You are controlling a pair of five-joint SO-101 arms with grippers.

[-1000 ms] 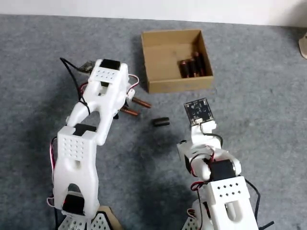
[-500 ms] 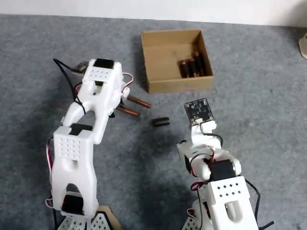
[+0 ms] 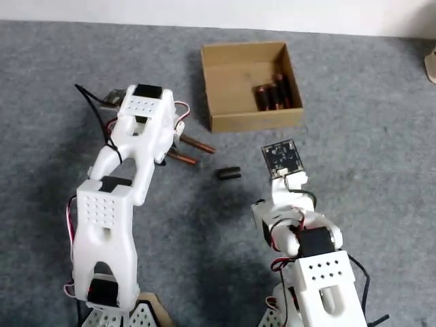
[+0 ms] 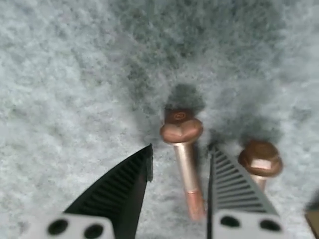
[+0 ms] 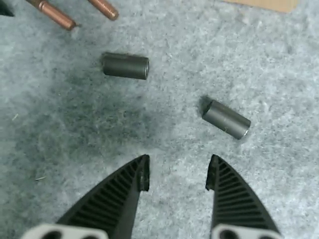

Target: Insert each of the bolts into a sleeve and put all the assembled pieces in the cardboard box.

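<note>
Left gripper [image 4: 180, 152]: jaws apart, low over the carpet, straddling one copper bolt [image 4: 183, 164]. The shank lies between the fingers, the head beyond the tips. Not clamped; I cannot tell whether a finger touches the shank. Second bolt [image 4: 260, 160] lies just beside, outside the jaws.

Right gripper [image 5: 178, 167]: jaws apart, empty, above the grey carpet [image 5: 75, 124]. Near sleeve [image 5: 227, 119] lies just past the tips. Far sleeve [image 5: 125, 65] lies further out, toward the bolts.

High view: the cardboard box [image 3: 255, 121] sits beyond the loose parts, with a few assembled pieces [image 3: 276, 95] lying along one wall.

Judgement: task partly done. Several pairs are boxed; two bolts and two sleeves lie loose and unjoined. To do: grasp this bolt, mate it with a sleeve, box it, then the same for the last pair.
</note>
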